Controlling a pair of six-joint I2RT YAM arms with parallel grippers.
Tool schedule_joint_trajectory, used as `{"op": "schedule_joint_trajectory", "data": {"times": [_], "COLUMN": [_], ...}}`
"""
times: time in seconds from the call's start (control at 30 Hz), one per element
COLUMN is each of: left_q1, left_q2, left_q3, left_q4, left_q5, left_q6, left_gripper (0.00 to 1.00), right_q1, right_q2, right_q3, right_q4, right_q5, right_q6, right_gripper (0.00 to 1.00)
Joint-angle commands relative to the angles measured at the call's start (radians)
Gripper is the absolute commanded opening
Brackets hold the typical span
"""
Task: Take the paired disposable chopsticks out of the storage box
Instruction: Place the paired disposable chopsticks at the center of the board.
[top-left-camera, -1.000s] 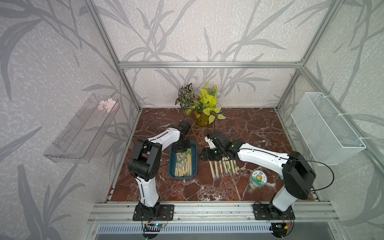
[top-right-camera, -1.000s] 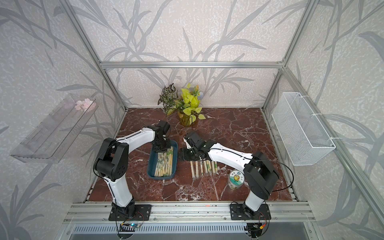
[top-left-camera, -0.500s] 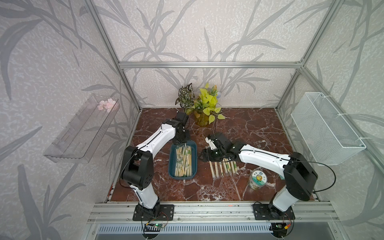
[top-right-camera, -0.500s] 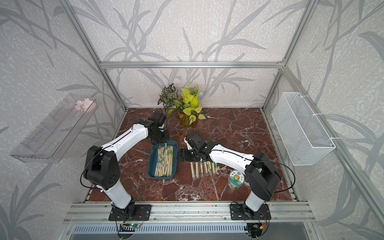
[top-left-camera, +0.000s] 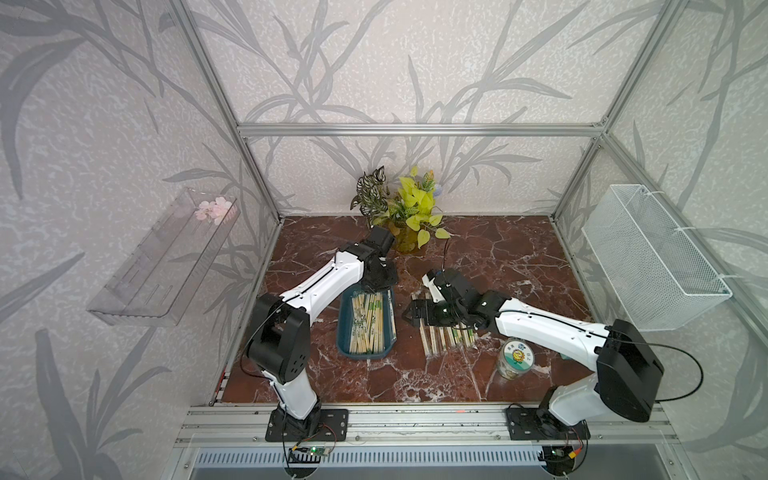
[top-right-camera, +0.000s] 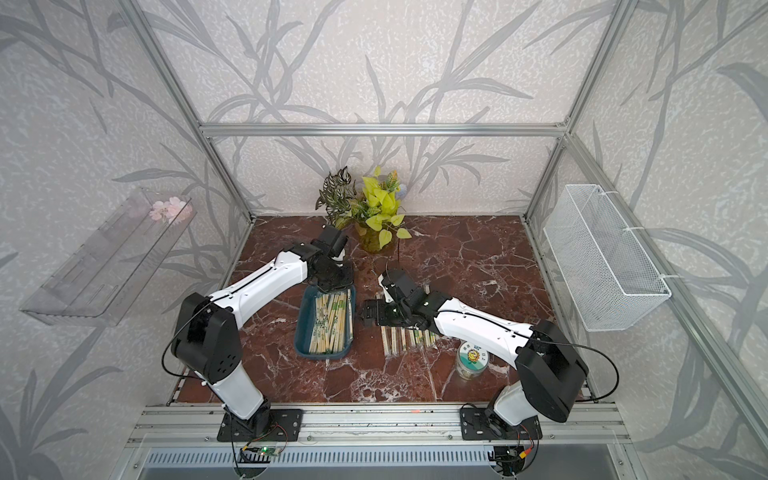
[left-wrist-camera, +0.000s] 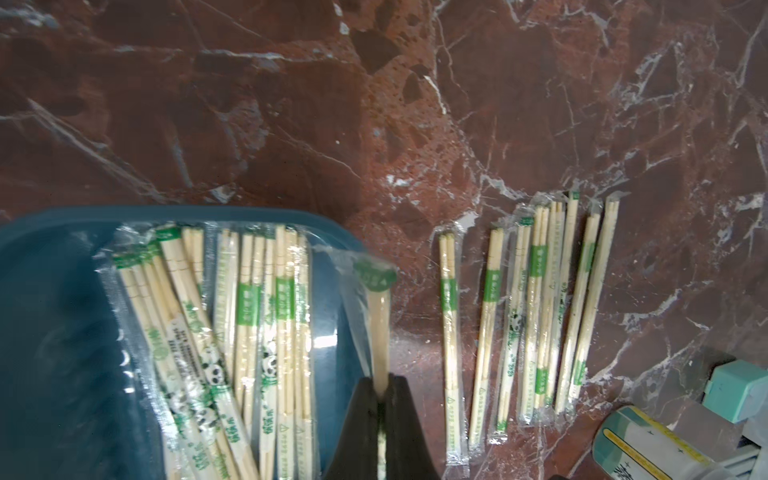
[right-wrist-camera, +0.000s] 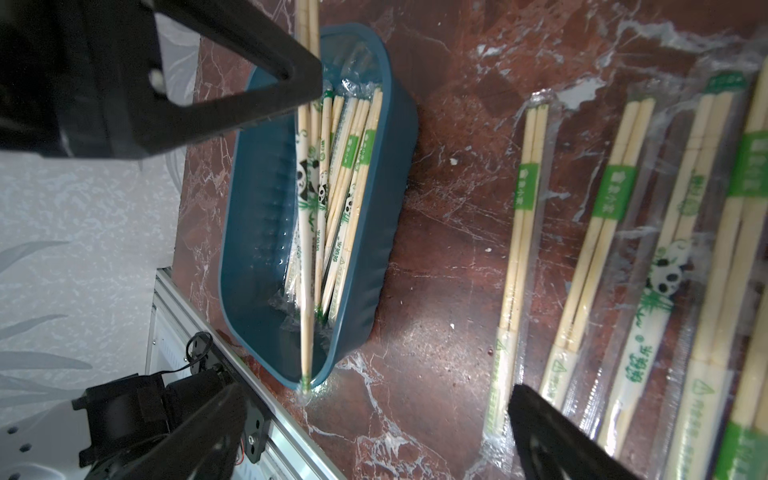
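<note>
The dark teal storage box (top-left-camera: 341, 328) lies left of the floor's middle in both top views, with several paired disposable chopsticks (top-left-camera: 365, 320) inside. My left gripper (left-wrist-camera: 380, 399) is shut on one sleeved pair (left-wrist-camera: 377, 324) and holds it above the box's far right edge. The right wrist view shows that pair (right-wrist-camera: 306, 216) slanting over the storage box (right-wrist-camera: 374, 249). A row of several pairs (top-left-camera: 444, 336) lies on the marble right of the box. My right gripper (right-wrist-camera: 374, 436) hovers open and empty over the bare strip between the box and the row (right-wrist-camera: 519, 232).
A small jar with a printed lid (top-left-camera: 514, 358) stands right of the row. A potted plant (top-left-camera: 409, 216) is at the back. A white wire basket (top-left-camera: 648, 257) hangs on the right wall and a clear shelf (top-left-camera: 166, 257) on the left wall.
My left arm has stretched out and lifted its gripper from the box toward the far end with one pair in it. The right gripper's jaws have spread wider.
</note>
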Motion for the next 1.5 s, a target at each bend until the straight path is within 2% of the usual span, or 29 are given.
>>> {"op": "schedule_joint_trajectory", "data": {"times": [0.0, 0.33, 0.6, 0.87, 1.07, 1.23, 1.37, 1.47], "left_q1": [-0.032, -0.115, -0.128, -0.129, -0.129, -0.125, -0.106, -0.088], "left_q2": [0.021, 0.131, 0.217, 0.239, 0.215, 0.156, 0.088, 0.036], "left_q3": [-0.001, 0.006, 0.001, 0.009, 0.05, 0.109, 0.134, 0.138], "left_q4": [0.042, 0.11, 0.121, 0.116, 0.099, 0.049, 0.02, 0.008], "left_q5": [0.0, -0.001, -0.015, -0.01, -0.021, -0.095, -0.15, -0.179], "left_q6": [-0.067, -0.144, -0.156, -0.139, -0.124, -0.082, -0.043, -0.017], "left_gripper": [0.0, 0.0, 0.05, 0.26, 0.31, 0.39, 0.54, 0.71], "right_q1": [-0.013, -0.032, -0.084, -0.086, -0.086, -0.085, -0.084, -0.084], "right_q2": [-0.045, -0.132, -0.205, -0.197, -0.2, -0.217, -0.209, -0.193], "right_q3": [-0.034, -0.092, -0.148, -0.134, -0.137, -0.154, -0.153, -0.144], "right_q4": [0.002, -0.046, -0.076, -0.096, -0.086, -0.052, -0.035, -0.027], "right_q5": [0.041, 0.105, 0.112, 0.105, 0.096, 0.089, 0.084, 0.074], "right_q6": [0.03, 0.055, 0.08, 0.07, 0.066, 0.071, 0.071, 0.068], "right_gripper": [0.99, 0.99, 0.99, 0.99, 0.99, 0.99, 0.99, 0.99]}}
